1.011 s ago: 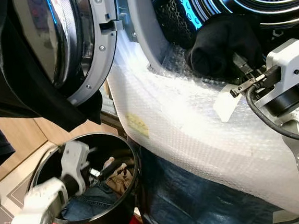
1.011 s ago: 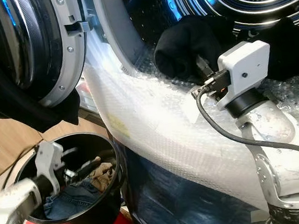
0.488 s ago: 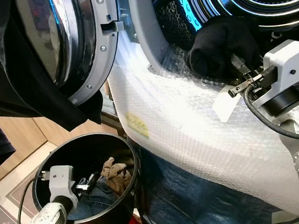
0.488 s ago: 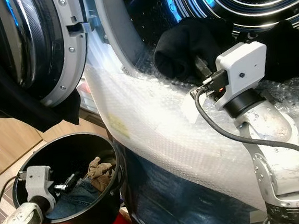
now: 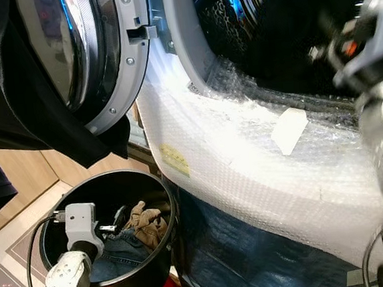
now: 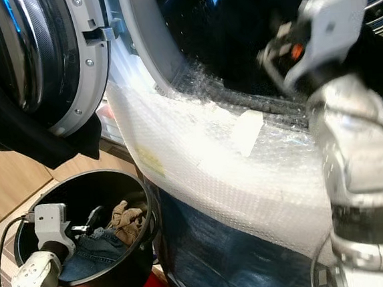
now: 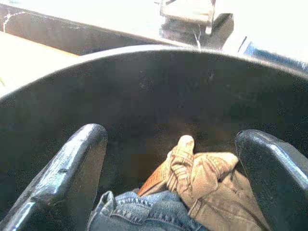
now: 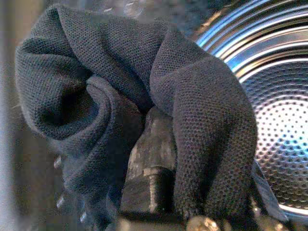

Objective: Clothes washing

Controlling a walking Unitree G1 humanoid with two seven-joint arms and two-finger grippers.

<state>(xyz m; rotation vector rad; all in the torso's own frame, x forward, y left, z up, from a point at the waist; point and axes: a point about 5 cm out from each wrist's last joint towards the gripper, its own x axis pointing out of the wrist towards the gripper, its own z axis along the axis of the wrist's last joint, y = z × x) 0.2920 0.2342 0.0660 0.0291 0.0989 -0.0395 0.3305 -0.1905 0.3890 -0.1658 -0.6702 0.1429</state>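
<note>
Right eye view: upper right, the right gripper (image 6: 270, 49), clamped on the black garment (image 8: 144, 96), has lifted it into the drum (image 8: 274, 144), while lower left the left gripper (image 7: 173, 159) gapes wide over the bucket (image 6: 132, 269) for more.

1. A home laundry corner: a front-loading washing machine (image 5: 190, 56) stands with its round glass door (image 5: 83, 52) swung open and the perforated steel drum (image 8: 284, 144) showing
2. A black laundry bucket (image 5: 159, 267) of jeans (image 7: 144, 214) and tan clothing (image 7: 207, 178) sits on the floor
3. Wood-look panelling (image 5: 26, 175) and pale floor tiles (image 5: 17, 219) suggest a household
</note>
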